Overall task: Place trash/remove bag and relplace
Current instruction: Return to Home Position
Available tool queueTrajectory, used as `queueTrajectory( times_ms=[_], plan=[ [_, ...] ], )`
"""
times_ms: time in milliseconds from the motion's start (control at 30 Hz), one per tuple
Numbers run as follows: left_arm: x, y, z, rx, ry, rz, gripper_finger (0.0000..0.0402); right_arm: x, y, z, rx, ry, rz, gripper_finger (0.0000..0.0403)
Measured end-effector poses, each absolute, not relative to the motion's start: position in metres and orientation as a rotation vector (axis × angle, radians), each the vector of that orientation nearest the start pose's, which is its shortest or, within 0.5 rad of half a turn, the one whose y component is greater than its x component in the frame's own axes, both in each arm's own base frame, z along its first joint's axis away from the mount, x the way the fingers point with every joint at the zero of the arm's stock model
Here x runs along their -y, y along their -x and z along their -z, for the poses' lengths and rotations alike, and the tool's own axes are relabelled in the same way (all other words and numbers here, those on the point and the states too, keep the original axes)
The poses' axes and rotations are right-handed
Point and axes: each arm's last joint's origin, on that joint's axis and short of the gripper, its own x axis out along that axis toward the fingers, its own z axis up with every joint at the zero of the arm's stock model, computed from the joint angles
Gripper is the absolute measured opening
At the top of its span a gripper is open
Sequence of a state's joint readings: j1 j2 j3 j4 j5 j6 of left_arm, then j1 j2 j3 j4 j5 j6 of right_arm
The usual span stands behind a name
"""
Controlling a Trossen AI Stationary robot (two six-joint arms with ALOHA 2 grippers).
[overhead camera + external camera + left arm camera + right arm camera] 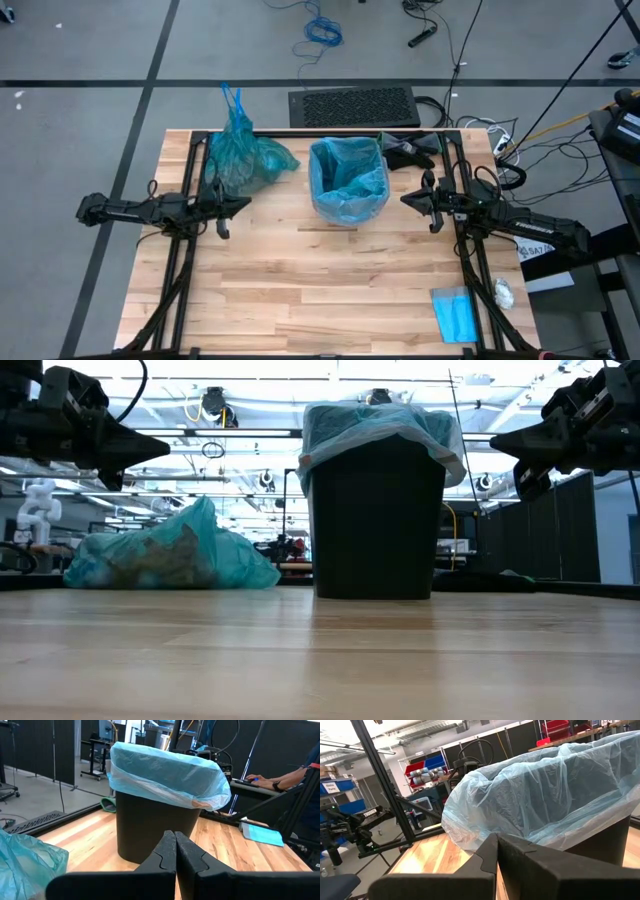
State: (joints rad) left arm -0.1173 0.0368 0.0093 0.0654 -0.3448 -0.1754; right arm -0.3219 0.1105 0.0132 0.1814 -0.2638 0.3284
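Only "TROSSEN" on a background robot arm reads clearly: a white sticker (541, 249) near the right arm (530, 220) and a far-room sign (330, 785) stay too small to make out.

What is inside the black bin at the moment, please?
A pale blue liner lines the black bin, folded out over its rim. From above, only crumpled liner shows inside; anything beneath its folds is covered.

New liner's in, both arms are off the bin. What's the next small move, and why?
Probably just ease both arms to their rest pose. The liner is folded over the bin rim, the full teal bag lies beside it, and the left hand and right hand are shut, empty, clear of both.
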Motion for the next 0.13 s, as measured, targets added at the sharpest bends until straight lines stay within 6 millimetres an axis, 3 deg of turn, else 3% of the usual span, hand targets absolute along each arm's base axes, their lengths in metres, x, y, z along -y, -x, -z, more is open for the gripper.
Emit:
queueTrajectory(
  times_ms=[133],
  plan=[
    [0.0017,-0.0981,-0.1701,0.057,0.183,-0.224,0.0001,0.0253,-0.0998,-0.1767,0.089,-0.304,0.045,0.0000]
  ],
)
